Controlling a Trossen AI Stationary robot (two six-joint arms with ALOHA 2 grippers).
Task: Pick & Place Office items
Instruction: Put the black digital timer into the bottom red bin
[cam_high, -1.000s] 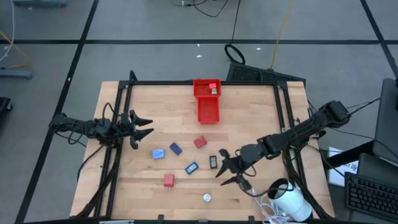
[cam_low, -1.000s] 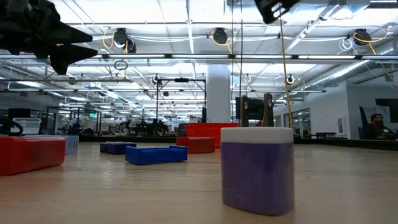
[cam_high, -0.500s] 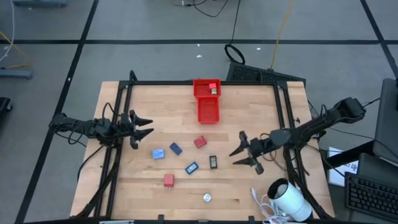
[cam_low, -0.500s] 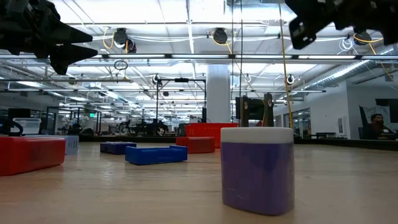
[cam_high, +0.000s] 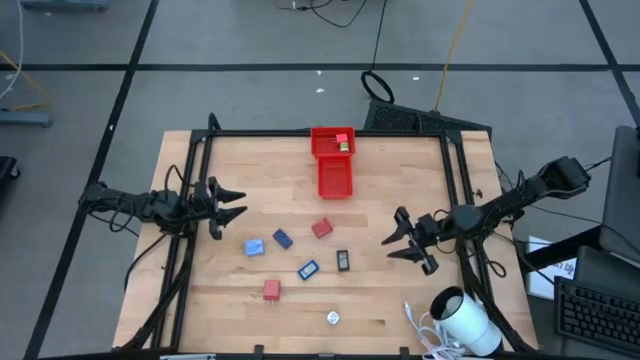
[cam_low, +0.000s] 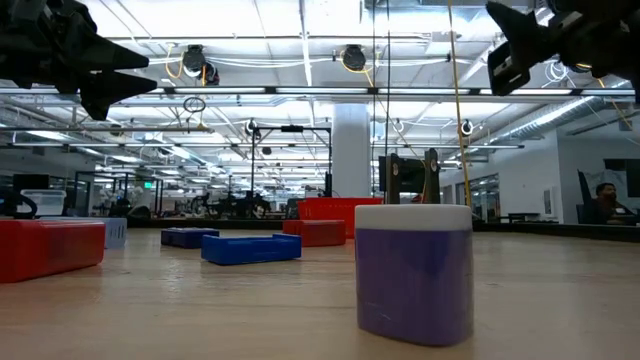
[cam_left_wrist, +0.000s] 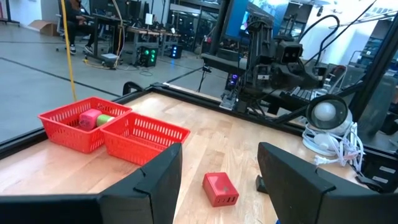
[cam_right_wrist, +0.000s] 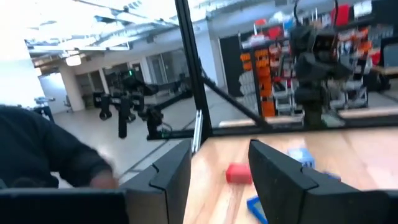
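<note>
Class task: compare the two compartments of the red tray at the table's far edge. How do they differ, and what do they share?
On the red tray, the far compartment holds small pieces; the near compartment shows only bare mesh floor. From above, the far one looks squarer, the near one longer. Both are red, mesh-walled and joined together.

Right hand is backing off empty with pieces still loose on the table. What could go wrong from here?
The right hand is open near the cable of the white cylinder; a low swing might snag it. The blue piece and black piece lie close together, so a grasp could nudge either.
</note>
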